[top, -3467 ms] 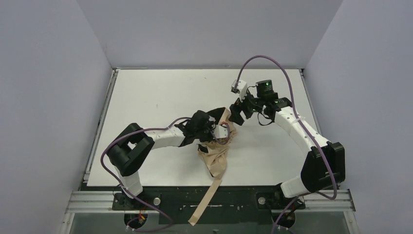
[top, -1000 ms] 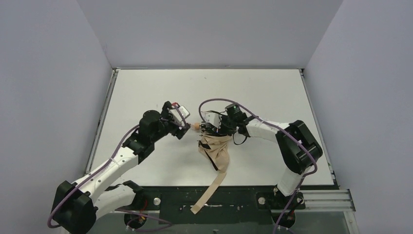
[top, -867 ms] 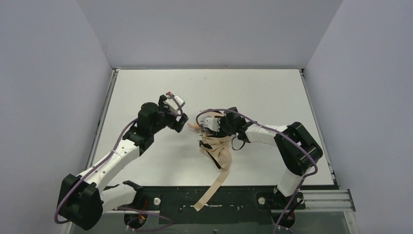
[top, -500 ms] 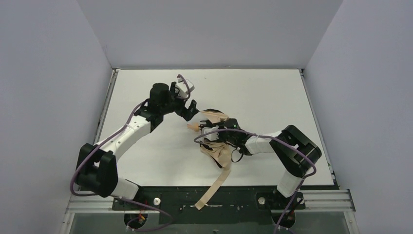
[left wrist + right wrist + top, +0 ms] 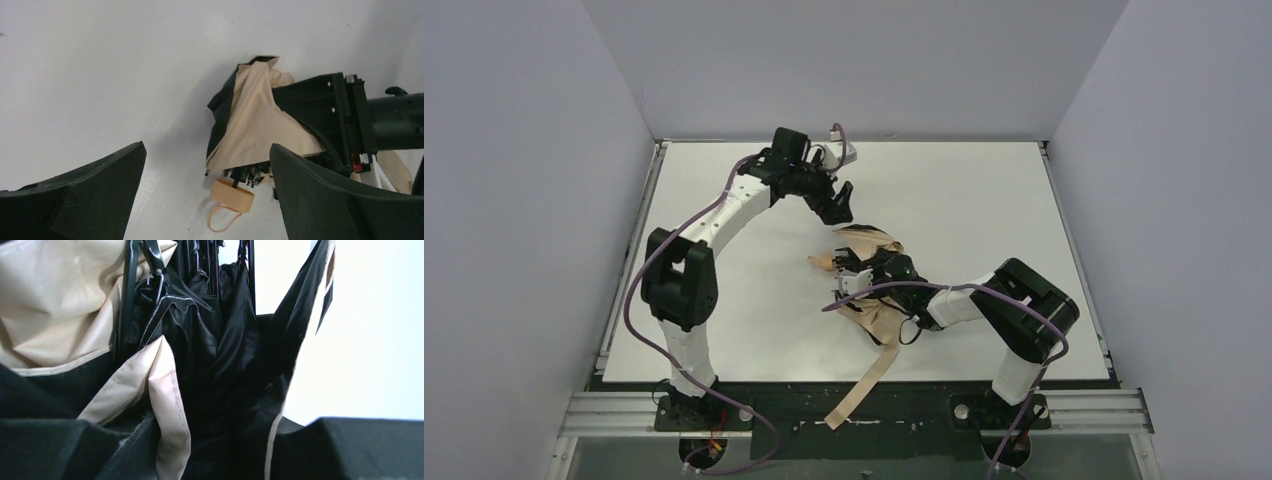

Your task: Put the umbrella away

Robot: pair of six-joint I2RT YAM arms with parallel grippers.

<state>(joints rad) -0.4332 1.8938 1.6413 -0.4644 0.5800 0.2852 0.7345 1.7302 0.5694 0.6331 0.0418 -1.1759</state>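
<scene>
Below and ahead of the left gripper (image 5: 840, 204), fingers spread wide and holding nothing: the umbrella (image 5: 869, 290), half-bundled on the table (image 5: 724, 200), tan handle (image 5: 232, 193) and loop nearest. Between the right gripper (image 5: 856, 277) fingers: bunched beige and black folds, pinched. Changed in the last few seconds: left gripper opened further and drawn well back from the handle; right gripper moved lower along the canopy. Judged: bundling under way, strap (image 5: 856, 395) unfastened, trailing behind the right gripper.

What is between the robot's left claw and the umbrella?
Only bare white table. In the top view the open left gripper sits apart from the umbrella, on its far side. The left wrist view shows the same bare stretch.
</scene>
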